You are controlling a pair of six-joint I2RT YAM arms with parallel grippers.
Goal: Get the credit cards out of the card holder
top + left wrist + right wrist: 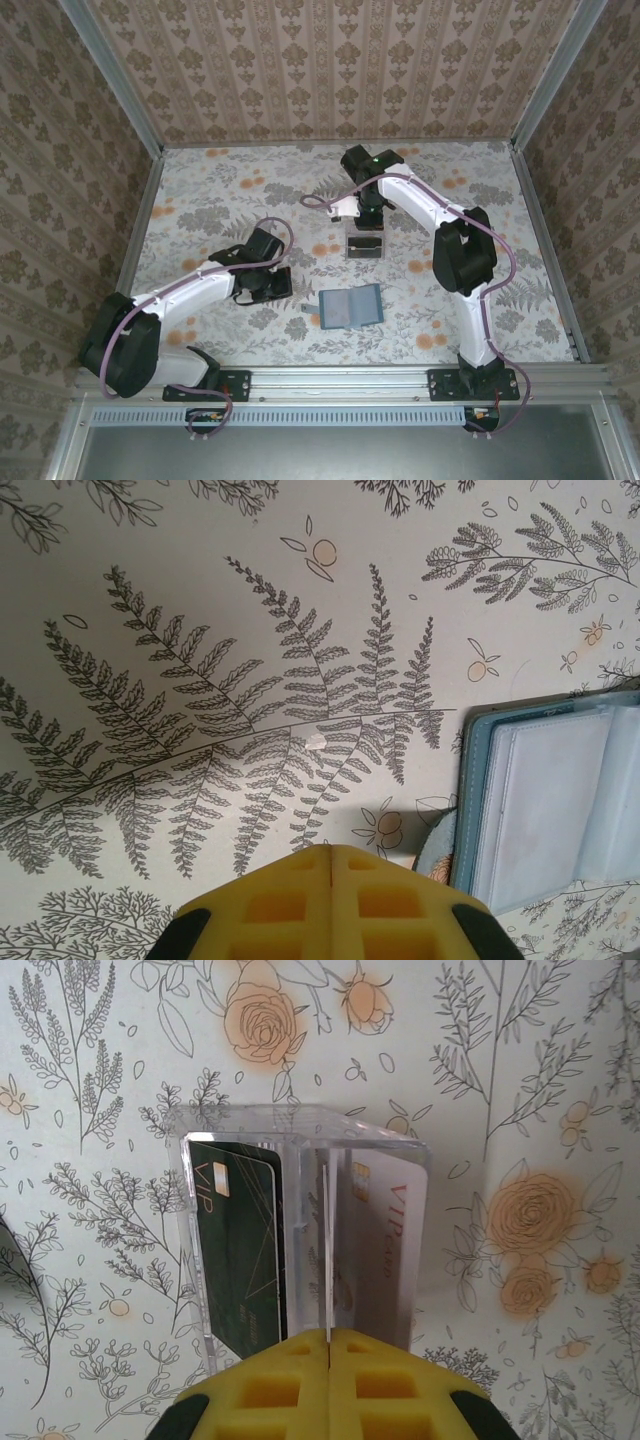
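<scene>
Credit cards (240, 1250) sit in a clear tray (300, 1122) just ahead of the right gripper's (328, 1338) shut jaws, which pinch a thin card. They look light, stiff and slick, so probably best pinched by an edge. The left gripper (330, 852) is shut too, with the wallet (540, 800) to its right.

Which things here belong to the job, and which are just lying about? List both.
Job: holder, the clear tray with the cards standing in it; dark card; pink card.
Lying about: floral table cover.
</scene>
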